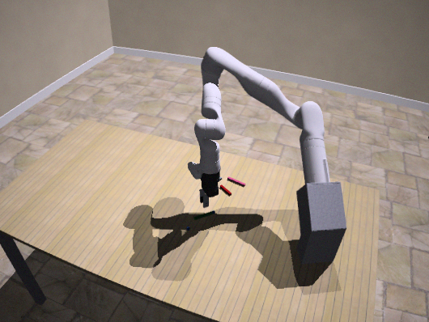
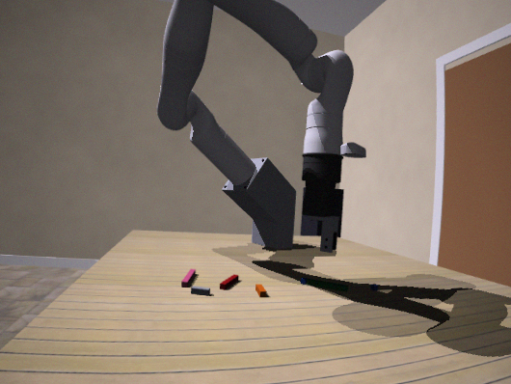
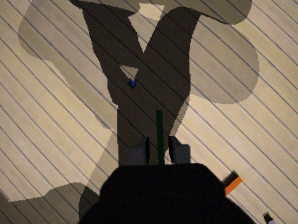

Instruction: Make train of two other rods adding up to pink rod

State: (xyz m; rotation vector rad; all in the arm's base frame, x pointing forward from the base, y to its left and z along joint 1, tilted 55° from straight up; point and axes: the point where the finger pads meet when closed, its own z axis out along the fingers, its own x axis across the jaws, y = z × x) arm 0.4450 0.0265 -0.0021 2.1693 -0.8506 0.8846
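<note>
The green rod [image 1: 203, 215] [image 2: 330, 286] [image 3: 159, 127] lies flat in the arm's shadow. One blue rod [image 2: 303, 281] lies at its robot-side end, seemingly in line; the gap there is too small to tell, and the wrist view hides that end. My gripper [image 1: 204, 201] [image 2: 322, 242] [image 3: 158, 145] is open and empty above the green rod, one finger to each side of it in the wrist view. The pink rod [image 1: 236, 181] [image 2: 188, 278] lies apart from them, on the table.
Another blue rod [image 1: 188, 228] [image 2: 374, 287] [image 3: 132, 83] lies beyond the green rod's other end, well apart. The red rod [image 1: 226, 190] [image 2: 228, 282], orange rod [image 2: 260, 290] [image 3: 233, 184] and grey rod [image 2: 201, 290] lie apart, toward the pink rod's side.
</note>
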